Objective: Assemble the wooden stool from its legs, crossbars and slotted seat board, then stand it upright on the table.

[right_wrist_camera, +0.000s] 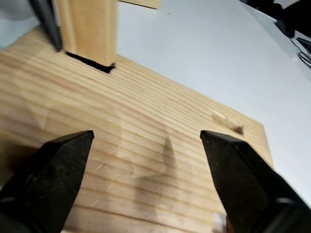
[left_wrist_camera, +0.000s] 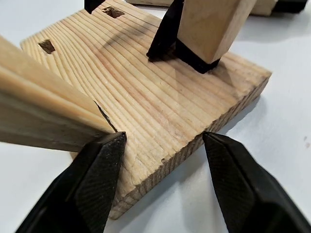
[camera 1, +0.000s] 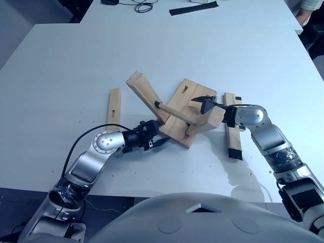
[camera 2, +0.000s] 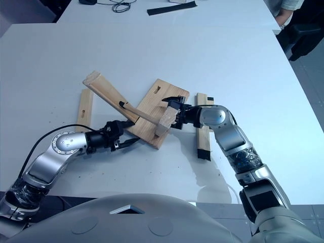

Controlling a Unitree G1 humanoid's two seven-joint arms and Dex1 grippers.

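The slotted seat board (camera 1: 185,96) lies tilted in the middle of the white table. A thick leg (camera 1: 143,90) sticks out of it toward the far left. A shorter leg (camera 1: 206,121) stands at its right side, and a thin crossbar (camera 1: 177,114) runs between the two. My left gripper (camera 1: 154,139) is open, its fingers either side of the board's near corner (left_wrist_camera: 160,145). My right gripper (camera 1: 205,104) is open just over the board's face (right_wrist_camera: 146,126), beside the short leg.
One loose slotted bar (camera 1: 115,105) lies left of the assembly. A loose piece with a black end (camera 1: 234,135) lies on the right, under my right arm. Cables and a black strip (camera 1: 194,8) rest on the far table.
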